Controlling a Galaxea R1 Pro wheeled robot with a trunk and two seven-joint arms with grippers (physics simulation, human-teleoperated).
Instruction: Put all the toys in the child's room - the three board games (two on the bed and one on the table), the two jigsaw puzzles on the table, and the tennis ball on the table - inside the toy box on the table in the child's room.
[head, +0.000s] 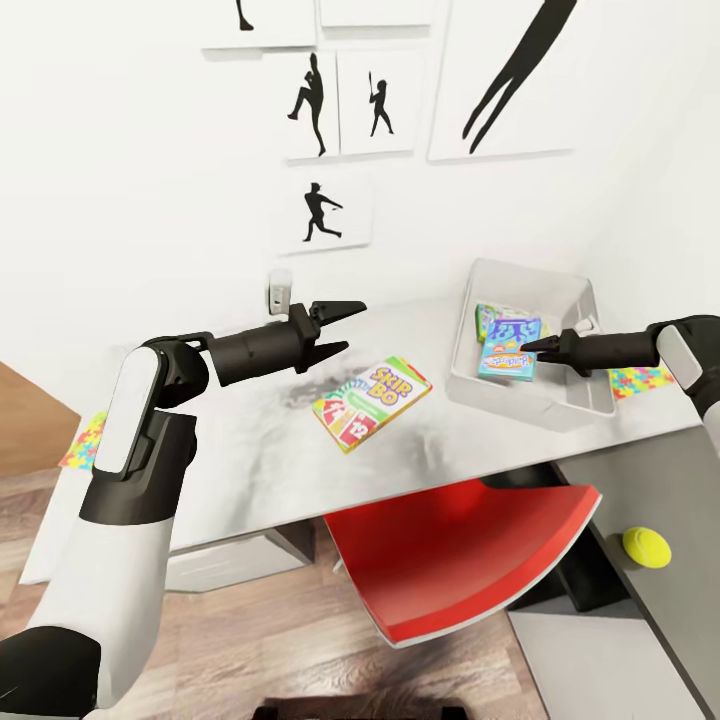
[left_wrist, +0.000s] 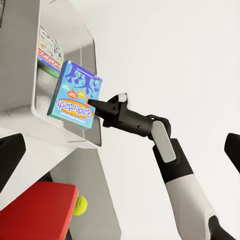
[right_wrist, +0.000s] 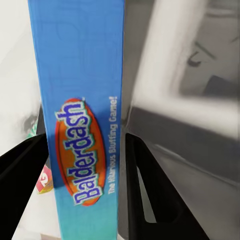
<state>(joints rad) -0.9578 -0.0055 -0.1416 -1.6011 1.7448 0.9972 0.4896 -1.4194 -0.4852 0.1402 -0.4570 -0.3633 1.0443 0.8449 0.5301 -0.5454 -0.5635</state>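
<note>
Lying untouched at the far left edge of the table (head: 250, 450): one jigsaw puzzle (head: 84, 441), half hidden behind the left arm.
Left gripper (head: 338, 328): hanging over the middle of the table with its jaws spread and nothing between them; the Skip-Bo game (head: 371, 402) is sitting just near and right of its tips, flat on the tabletop.
Skip-Bo game: waiting outside the toy box (head: 560, 395), just to the left of it, so this one is left to move.
Toy box: sitting toward the right end of the table, already holding one game with busy colourful art (head: 495, 318) against its far-left side.
Right gripper (head: 528, 346): reaching in from the right over the toy box and clamping the teal-blue Balderdash game (head: 508, 352) between its fingers (right_wrist: 20, 175), the box appearing to be held above the tray floor, not yet let go.
Second jigsaw puzzle (head: 636, 379): peeking out on the table just right of the toy box, under the right arm.
Tennis ball (head: 646, 547): resting on a lower grey surface at the near right, well apart from both grippers.
Progress, judging: one game is in, one is being delivered, and four toys are remaining.
</note>
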